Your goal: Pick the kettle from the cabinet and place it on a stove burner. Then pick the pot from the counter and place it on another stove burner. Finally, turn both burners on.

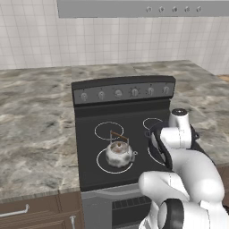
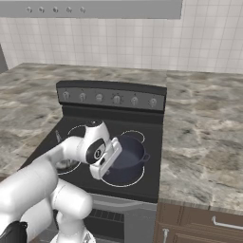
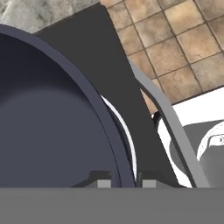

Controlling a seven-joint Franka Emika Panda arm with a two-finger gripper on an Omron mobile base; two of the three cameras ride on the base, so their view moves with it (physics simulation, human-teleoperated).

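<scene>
So we're looking at a black glass-top stove (image 1: 89, 147) set into the mottled stone counter (image 1: 36, 116), white tile wall (image 1: 31, 36) behind it, and a grey hood (image 1: 134, 8) overhead with a row of small buttons. The back panel has a line of knobs (image 2: 116, 99). Brown drawers (image 2: 204, 220) sit under the counter, and in the hand view we can see brown floor tiles (image 3: 175, 39) past the stove's front edge.

The kettle (image 1: 119, 152) sits on the front-left burner, brown handle arched up. The pot (image 2: 127, 153) is on the front-right burner, near the stove's front edge.

The gripper (image 3: 122, 183) is right at the pot's rim. In the hand view the two finger tips (image 3: 103, 183) sit one on each side of the rim wall, only narrowly apart, so it looks pinched on the pot's rim, though we can't see the contact itself cleanly.

The left base view gives us the kettle clearly, but the arm covers most of the pot there. The right base view shows the pot's dark inside and a side loop handle, with the kettle mostly behind the arm.
</scene>
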